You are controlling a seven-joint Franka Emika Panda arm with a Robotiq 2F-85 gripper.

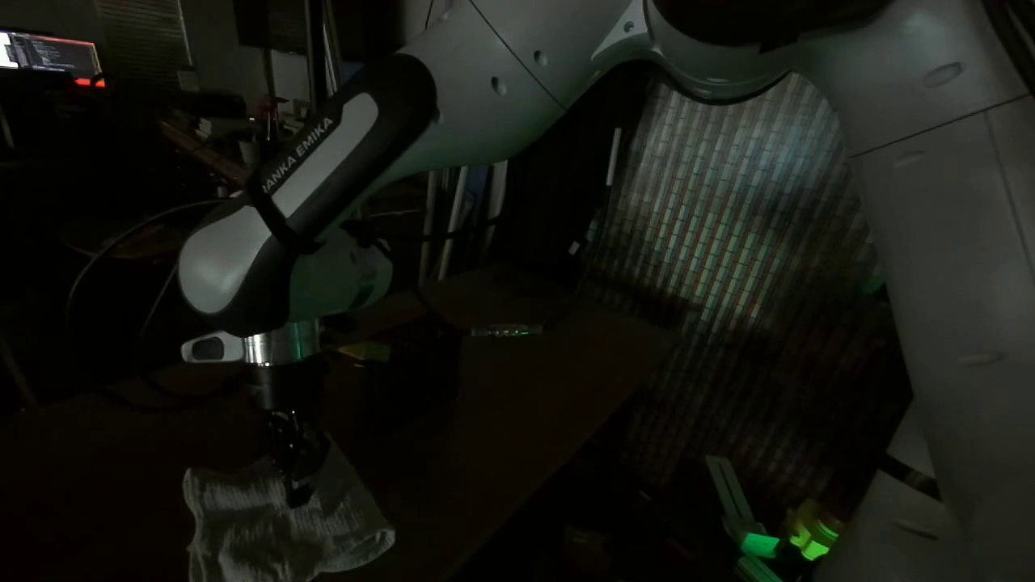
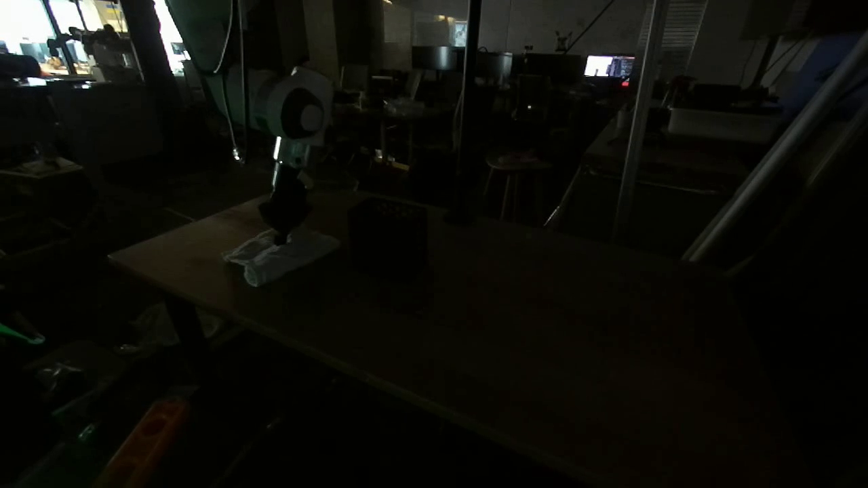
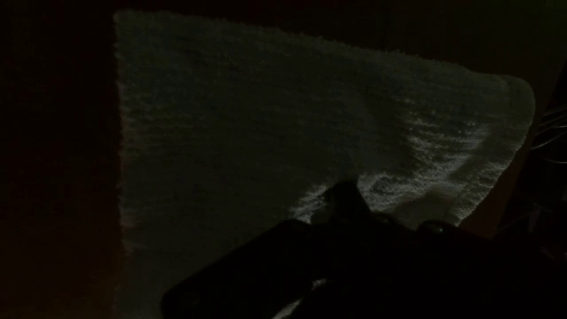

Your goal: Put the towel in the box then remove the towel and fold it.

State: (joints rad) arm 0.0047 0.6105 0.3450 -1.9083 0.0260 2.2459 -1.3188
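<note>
A pale towel [image 1: 242, 525] with fine lines in its weave lay on the brown table [image 2: 508, 325], outside the dark box [image 2: 388, 244] and near it. From my wrist it took up most of the view, largely flat, with straight fuzzy edges at the left and top and a rounded, curled end at the right. My gripper [image 1: 298, 495] pointed down at it, the fingertips [image 3: 347, 199] touching the cloth, which rose in brighter creases on both sides of them. The light was dim, and my fingers had closed on the towel.

The inside of the box was too dark to make out. Above the table my grey-white arm [image 1: 501, 89] bent across the top of an exterior view, "EMIKA" legible on one link. Behind it a brick-patterned surface [image 1: 711, 210] caught some light, and low beside the arm a yellow-green object [image 1: 813, 540] glowed. In an exterior view, a stool [image 2: 517, 163] stood beyond the table, with a pale tub [image 2: 722, 125] farther right and an orange object [image 2: 150, 434] in the near left corner. A lit screen [image 1: 57, 58] shone in the background of both exterior views.
</note>
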